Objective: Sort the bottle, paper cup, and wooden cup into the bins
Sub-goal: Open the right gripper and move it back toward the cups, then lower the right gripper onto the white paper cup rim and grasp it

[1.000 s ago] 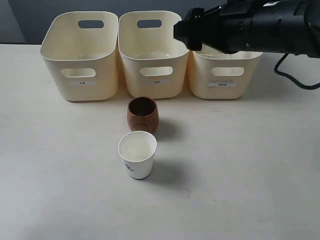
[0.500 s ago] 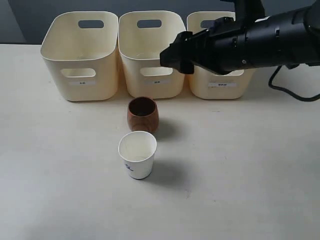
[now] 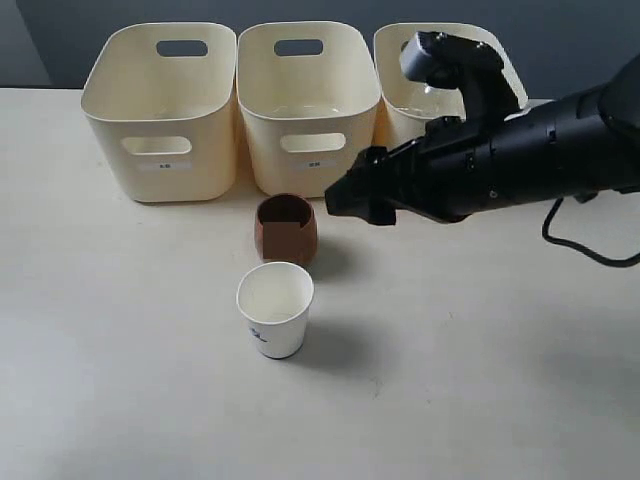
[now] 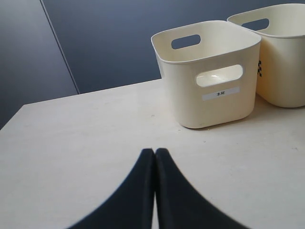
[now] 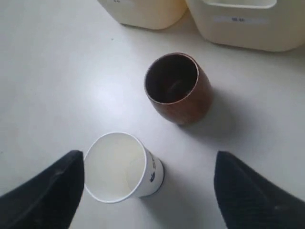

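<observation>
The wooden cup stands upright in front of the middle bin. The white paper cup stands just nearer than it. My right gripper hangs open above the table, right of the wooden cup, touching neither cup. In the right wrist view the wooden cup and paper cup lie below the gripper, whose fingers are spread wide. My left gripper is shut and empty, low over the table before the left bin. Part of the clear bottle shows in the right bin, mostly hidden behind my right arm.
Three cream bins line the back: left bin, the middle one, and the right bin, partly hidden by my right arm. A black cable trails at the right. A second bin shows in the left wrist view.
My right arm has swung down and forward from over the right bin to a spot beside the wooden cup. Its jaws stayed open. The cups have not moved.
</observation>
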Available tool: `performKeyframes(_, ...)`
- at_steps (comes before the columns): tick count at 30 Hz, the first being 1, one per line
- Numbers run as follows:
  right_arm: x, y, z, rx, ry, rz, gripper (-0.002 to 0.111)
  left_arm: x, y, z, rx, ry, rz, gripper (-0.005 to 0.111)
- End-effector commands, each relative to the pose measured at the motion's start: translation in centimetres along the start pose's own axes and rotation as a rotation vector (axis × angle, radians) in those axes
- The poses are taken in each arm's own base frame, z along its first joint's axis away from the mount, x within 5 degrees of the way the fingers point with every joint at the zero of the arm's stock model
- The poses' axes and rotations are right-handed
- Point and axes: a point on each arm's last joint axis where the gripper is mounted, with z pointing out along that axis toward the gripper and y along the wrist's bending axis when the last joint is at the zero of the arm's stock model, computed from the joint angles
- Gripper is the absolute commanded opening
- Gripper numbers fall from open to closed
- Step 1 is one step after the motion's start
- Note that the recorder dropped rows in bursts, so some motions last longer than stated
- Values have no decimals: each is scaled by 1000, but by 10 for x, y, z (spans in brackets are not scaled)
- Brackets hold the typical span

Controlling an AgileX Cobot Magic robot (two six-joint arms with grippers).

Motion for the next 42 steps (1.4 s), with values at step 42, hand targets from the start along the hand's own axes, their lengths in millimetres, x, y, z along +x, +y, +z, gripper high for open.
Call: performKeyframes(42,41,3,86,20,138,118,72,0,0,0,4,-5,-6,0)
